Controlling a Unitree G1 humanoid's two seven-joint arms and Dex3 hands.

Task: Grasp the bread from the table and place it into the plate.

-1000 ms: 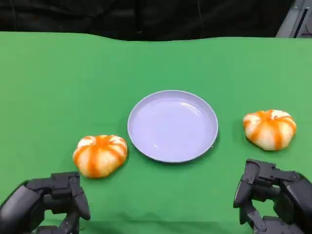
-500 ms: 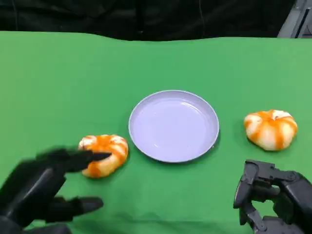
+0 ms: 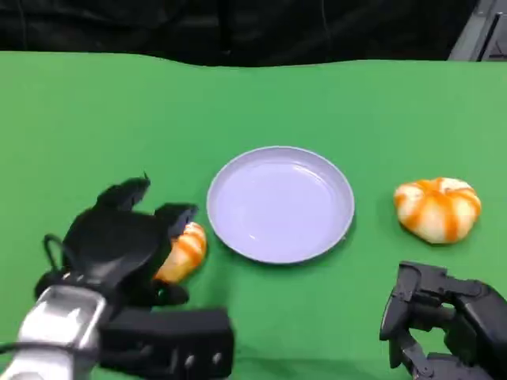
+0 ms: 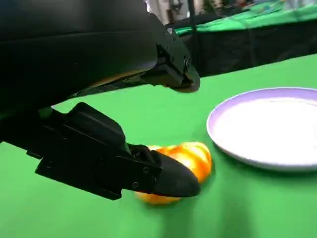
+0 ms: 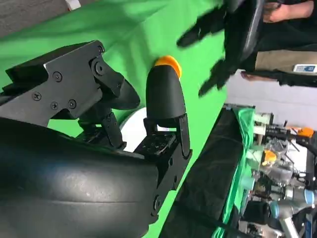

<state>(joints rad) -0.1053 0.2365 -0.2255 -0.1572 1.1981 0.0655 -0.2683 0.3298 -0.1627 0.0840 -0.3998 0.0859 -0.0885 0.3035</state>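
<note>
Two orange-and-white striped breads lie on the green table. The left bread (image 3: 185, 250) sits just left of the pale lilac plate (image 3: 280, 203) and is half covered by my left hand (image 3: 119, 241), which hovers over it with fingers spread. In the left wrist view this bread (image 4: 185, 157) lies on the cloth behind the lower finger (image 4: 124, 166), with no firm grip visible. The right bread (image 3: 438, 207) rests right of the plate. My right hand (image 3: 440, 317) stays low at the near right, fingers bent and nearly shut, holding nothing.
The plate (image 4: 267, 124) holds nothing. Green cloth runs to a black backdrop at the far edge (image 3: 253, 59). A person in dark clothing stands beyond the table in the right wrist view (image 5: 292, 39).
My left hand has spread its fingers and reached forward over the left bread. Bread, plate and right hand have stayed put.
</note>
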